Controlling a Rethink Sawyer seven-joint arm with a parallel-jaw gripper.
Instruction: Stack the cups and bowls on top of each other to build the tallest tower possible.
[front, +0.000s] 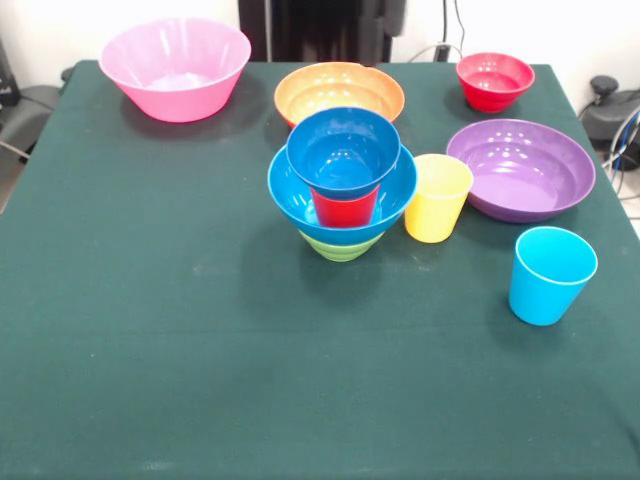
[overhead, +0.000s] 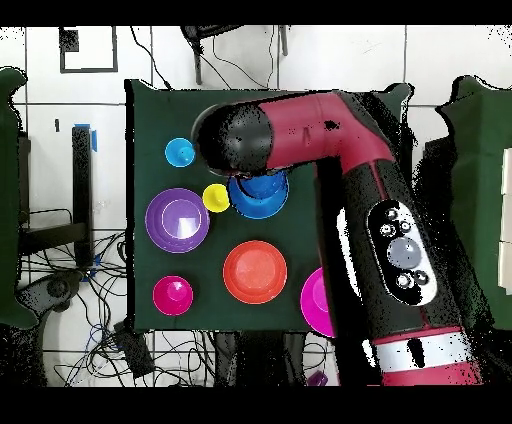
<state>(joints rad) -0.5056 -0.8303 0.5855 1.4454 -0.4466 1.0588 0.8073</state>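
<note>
The fingers show only as a blur at the top of the front view. Overhead, the black end of the arm (overhead: 340, 130) covers the place where they hang, so I cannot tell how far open they are or whether they hold anything. The front view has part of the arm over the counter (front: 150, 350).

Nearest in the front view, at lower right, the sky-blue cup (front: 552, 275) stands upright and alone, well apart from the pile and close to the counter's right edge. At the centre is the tower (front: 342, 195): a green bowl (front: 340, 246) at the bottom, a large blue bowl (front: 385, 205) on it, a red cup (front: 345, 208) inside that, and a small blue bowl (front: 343, 152) on top. Most of the red cup is hidden, so how it sits is hard to make out. Overhead, the arm hides much of this pile.

Just right of the tower is the yellow cup (front: 437, 198), mouth up, with the purple bowl (front: 520, 170) close behind it at right. Farther back, the orange bowl (front: 340, 92) lies right behind the tower. The red bowl (front: 494, 80) is at upper right and the pink bowl (front: 176, 68) at upper left, both near the far edge. Overhead, the arm cuts off part of the pink bowl.

Most of the lower half of the front view and the left side of the counter are bare cloth.
</note>
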